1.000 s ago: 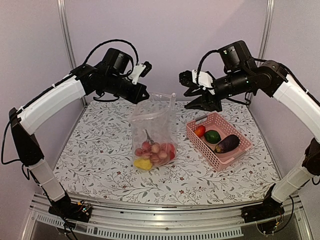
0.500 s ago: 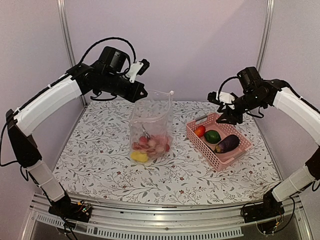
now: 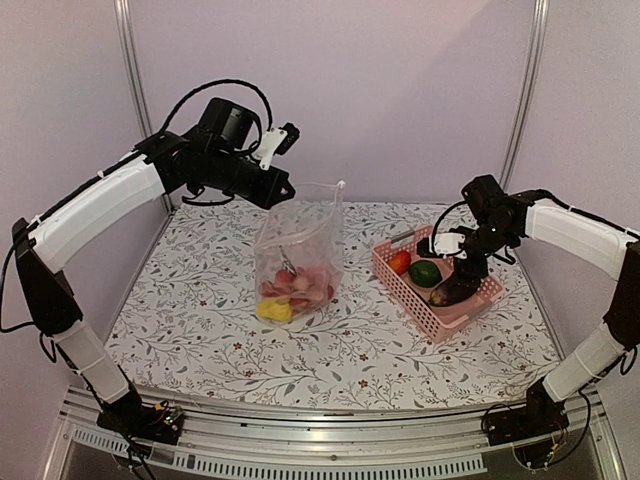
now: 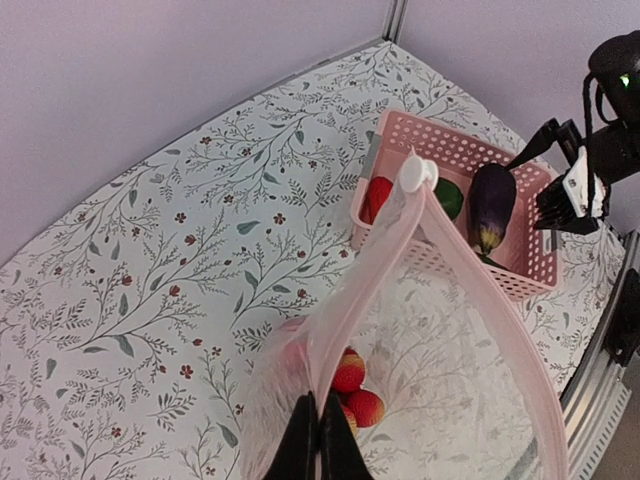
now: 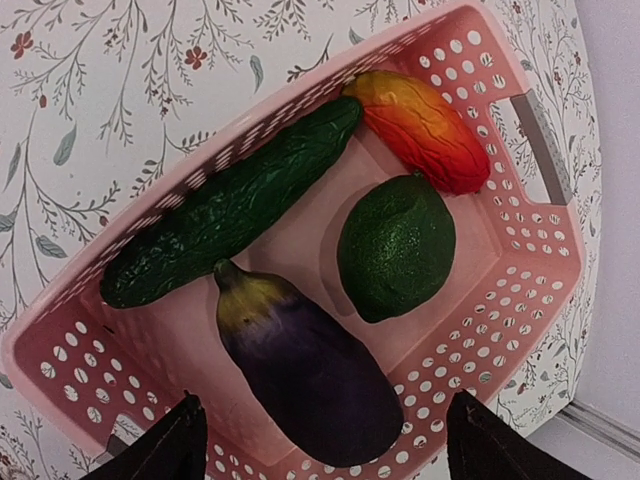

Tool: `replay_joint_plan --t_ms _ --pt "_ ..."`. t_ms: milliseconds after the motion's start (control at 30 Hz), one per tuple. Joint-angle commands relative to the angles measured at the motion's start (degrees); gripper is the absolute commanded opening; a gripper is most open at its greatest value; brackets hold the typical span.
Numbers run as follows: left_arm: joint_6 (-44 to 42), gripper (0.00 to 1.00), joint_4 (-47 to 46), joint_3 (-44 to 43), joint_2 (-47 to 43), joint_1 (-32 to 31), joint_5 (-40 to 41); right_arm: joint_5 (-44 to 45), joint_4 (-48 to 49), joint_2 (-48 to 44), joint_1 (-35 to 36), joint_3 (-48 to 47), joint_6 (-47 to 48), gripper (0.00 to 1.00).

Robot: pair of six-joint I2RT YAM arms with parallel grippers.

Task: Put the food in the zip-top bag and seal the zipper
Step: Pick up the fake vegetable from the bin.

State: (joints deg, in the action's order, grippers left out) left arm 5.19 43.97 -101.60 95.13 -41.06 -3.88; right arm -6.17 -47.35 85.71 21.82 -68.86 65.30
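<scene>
My left gripper (image 3: 277,189) is shut on the top edge of the clear zip-top bag (image 3: 297,248) and holds it upright with its mouth open. In the left wrist view its fingertips (image 4: 318,440) pinch the pinkish zipper strip (image 4: 372,255). Small red fruits (image 4: 357,387) and a yellow pepper (image 3: 272,311) lie in the bag's bottom. My right gripper (image 3: 462,266) is open, low over the pink basket (image 3: 472,312). In the right wrist view the gripper (image 5: 325,450) straddles the purple eggplant (image 5: 310,370). Beside the eggplant lie a round green fruit (image 5: 397,245), a red pepper (image 5: 425,130) and a cucumber (image 5: 230,205).
The basket (image 5: 520,290) stands right of the bag on the floral table cover (image 3: 190,310). Purple walls and metal posts (image 3: 130,70) close in the back and sides. A white slider tab (image 4: 413,175) sits at the zipper's far end.
My right arm has swung away from the bag mouth and come down over the basket, jaws open above the eggplant. The bag has shifted slightly left in my left gripper.
</scene>
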Motion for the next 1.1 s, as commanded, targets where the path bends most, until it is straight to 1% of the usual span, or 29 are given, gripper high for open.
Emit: replay_joint_plan --t_ms 0,100,333,667,867,933,1067 --pt "-0.1 0.0 -0.8 1.3 -1.9 0.8 -0.3 5.3 3.1 3.0 -0.5 2.2 4.0 0.82" --pt "-0.1 0.0 -0.8 1.7 -2.1 0.9 -0.3 8.8 4.2 4.6 -0.4 2.9 5.9 0.83" --pt "-0.1 0.0 -1.2 2.7 -2.6 1.1 -0.2 11.9 5.1 8.1 -0.4 2.9 8.6 0.85" --pt "-0.1 0.0 -1.3 3.1 -2.8 1.3 -0.5 13.6 5.9 12.5 -0.4 2.4 10.0 0.86" --pt "-0.1 0.0 -1.3 3.1 -2.7 1.4 -0.8 14.6 6.0 15.4 -0.4 2.2 9.9 0.82" --pt "0.0 0.0 -1.3 3.1 -2.7 1.3 -0.9 14.5 6.0 16.1 -0.4 2.1 9.8 0.77" --pt "0.1 0.0 -1.3 3.3 -2.9 1.4 -1.0 13.9 4.9 15.7 -0.4 0.7 9.4 0.6"
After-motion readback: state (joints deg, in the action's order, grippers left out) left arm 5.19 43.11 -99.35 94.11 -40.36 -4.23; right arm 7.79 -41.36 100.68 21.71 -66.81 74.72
